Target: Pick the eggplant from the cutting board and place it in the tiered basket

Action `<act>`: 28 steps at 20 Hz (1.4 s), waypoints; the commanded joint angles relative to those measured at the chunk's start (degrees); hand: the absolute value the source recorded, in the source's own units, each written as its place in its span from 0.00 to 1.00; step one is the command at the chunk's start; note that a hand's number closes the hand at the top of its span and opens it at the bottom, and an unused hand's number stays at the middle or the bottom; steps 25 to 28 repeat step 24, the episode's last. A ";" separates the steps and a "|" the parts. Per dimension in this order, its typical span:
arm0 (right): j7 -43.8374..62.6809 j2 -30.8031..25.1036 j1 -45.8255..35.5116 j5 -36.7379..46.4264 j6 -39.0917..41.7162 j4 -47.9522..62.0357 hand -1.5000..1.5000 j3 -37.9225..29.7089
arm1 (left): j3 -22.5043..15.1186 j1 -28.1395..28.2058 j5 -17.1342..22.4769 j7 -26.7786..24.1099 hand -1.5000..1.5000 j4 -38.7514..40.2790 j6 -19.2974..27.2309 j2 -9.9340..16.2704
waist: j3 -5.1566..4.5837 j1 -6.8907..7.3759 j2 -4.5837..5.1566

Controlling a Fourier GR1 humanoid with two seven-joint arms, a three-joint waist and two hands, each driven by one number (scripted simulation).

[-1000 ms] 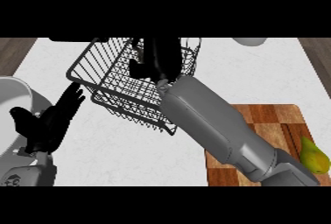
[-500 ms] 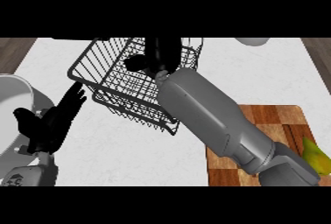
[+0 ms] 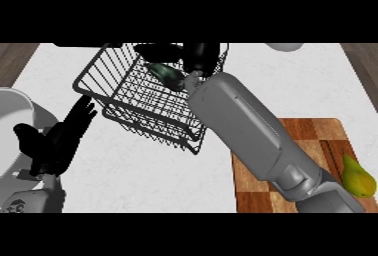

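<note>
Head view: right forearm runs diagonally from the cutting board (image 3: 260, 185) at the counter's right front edge up over the tiered basket (image 3: 140, 107) near the back edge, so the right hand (image 3: 201, 57) hangs above the basket's far rim. The eggplant (image 3: 167, 74), dark with a greenish cap, sits just beside the hand, inside the wire walls; can't tell whether fingers are curled on it or already off, they merge with the dark shape. Reach looks set for a drop into the basket, not the counter. Board now carries only a pear (image 3: 356, 176) at its right edge. Left hand (image 3: 59, 142) rests open, fingers up, by the counter's left edge, next to a grey pot (image 3: 18, 112).
</note>
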 commanded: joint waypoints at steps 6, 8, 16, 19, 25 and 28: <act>-3.11 -9.89 8.02 -3.78 -0.64 -13.58 0.00 -10.14 | 2.02 1.63 0.96 1.20 0.50 -1.99 -0.21 1.19 | 0.02 -2.18 -0.69; -0.30 -10.12 10.74 -1.40 -2.66 -16.63 0.00 -9.79 | 2.07 1.59 1.14 0.43 0.50 -0.58 -0.37 0.54 | -0.03 -2.20 -0.70; 1.31 -25.05 25.70 -7.20 6.95 -35.28 0.00 -18.45 | 1.60 3.78 0.68 0.01 0.50 -3.19 -0.59 0.04 | -0.01 -2.42 -0.72; 3.28 -30.39 32.02 -11.72 12.80 -43.67 0.00 -22.28 | 2.21 3.86 1.26 0.21 0.50 -2.76 -0.85 0.12 | -0.02 -2.89 -0.81; -6.56 -32.45 38.55 -19.06 20.97 -41.17 0.00 -31.49 | 3.83 1.59 1.48 -2.80 0.50 1.79 -2.63 1.22 | -0.01 -1.76 -0.32; -6.56 -32.45 38.55 -19.06 20.97 -41.17 0.00 -31.49 | 3.83 1.59 1.48 -2.80 0.50 1.79 -2.63 1.22 | -0.01 -1.76 -0.32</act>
